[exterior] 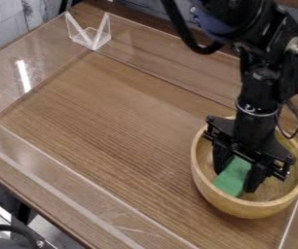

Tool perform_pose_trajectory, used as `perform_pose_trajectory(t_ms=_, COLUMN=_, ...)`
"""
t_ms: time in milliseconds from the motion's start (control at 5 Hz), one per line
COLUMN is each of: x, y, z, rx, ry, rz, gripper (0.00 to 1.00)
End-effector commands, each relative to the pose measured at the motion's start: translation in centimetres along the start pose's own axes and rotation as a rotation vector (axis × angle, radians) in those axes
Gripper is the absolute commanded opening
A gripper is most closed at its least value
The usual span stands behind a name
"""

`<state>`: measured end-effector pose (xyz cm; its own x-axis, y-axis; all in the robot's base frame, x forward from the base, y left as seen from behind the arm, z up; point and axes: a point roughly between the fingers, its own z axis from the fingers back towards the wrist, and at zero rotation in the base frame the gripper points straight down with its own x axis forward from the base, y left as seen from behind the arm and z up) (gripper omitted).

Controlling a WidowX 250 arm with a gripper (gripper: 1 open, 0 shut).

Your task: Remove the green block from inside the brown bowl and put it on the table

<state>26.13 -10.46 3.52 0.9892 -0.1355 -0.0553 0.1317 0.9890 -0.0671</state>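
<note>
The brown bowl (213, 191) sits on the table (106, 126) at the right front corner. Inside it lies the green block (234, 179), partly covered by the black fingers. My gripper (246, 167) points straight down into the bowl, and its jaws stand narrow on either side of the block, pressed against it. The block still rests low inside the bowl.
Low clear acrylic walls (55, 199) run along the table's edges. A clear triangular bracket (90, 31) stands at the far left corner. The black arm (262, 58) rises above the bowl, with cables at the right.
</note>
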Motion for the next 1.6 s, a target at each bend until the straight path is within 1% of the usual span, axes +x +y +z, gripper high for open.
perform_pose_trajectory(t_ms=0, x=1.1, y=0.1, z=3.5, rx=-0.025, ry=-0.083, rz=0.024, gripper=0.0)
perform_pose_trajectory(t_ms=200, x=1.0, y=0.5, z=6.1, rx=-0.033, ry=-0.093, rz=0.059, gripper=0.0)
perform_pose_trajectory(t_ms=400, x=1.2, y=1.1, z=10.5, rx=-0.041, ry=-0.138, rz=0.127, gripper=0.0)
perform_pose_trajectory(t_ms=600, x=1.9, y=2.0, z=12.5, rx=-0.034, ry=-0.169, rz=0.168, gripper=0.0)
perform_pose_trajectory(t_ms=800, x=1.5, y=1.0, z=11.6, rx=-0.026, ry=-0.186, rz=0.151, gripper=0.0)
perform_pose_trajectory(t_ms=1000, x=0.6, y=2.3, z=12.1, rx=-0.027, ry=-0.192, rz=0.138, gripper=0.0)
perform_pose_trajectory(t_ms=1200, x=-0.3, y=4.4, z=12.2, rx=-0.021, ry=-0.198, rz=0.133, gripper=0.0)
perform_pose_trajectory(t_ms=1400, x=-1.6, y=6.4, z=12.0, rx=-0.02, ry=-0.209, rz=0.13, gripper=0.0)
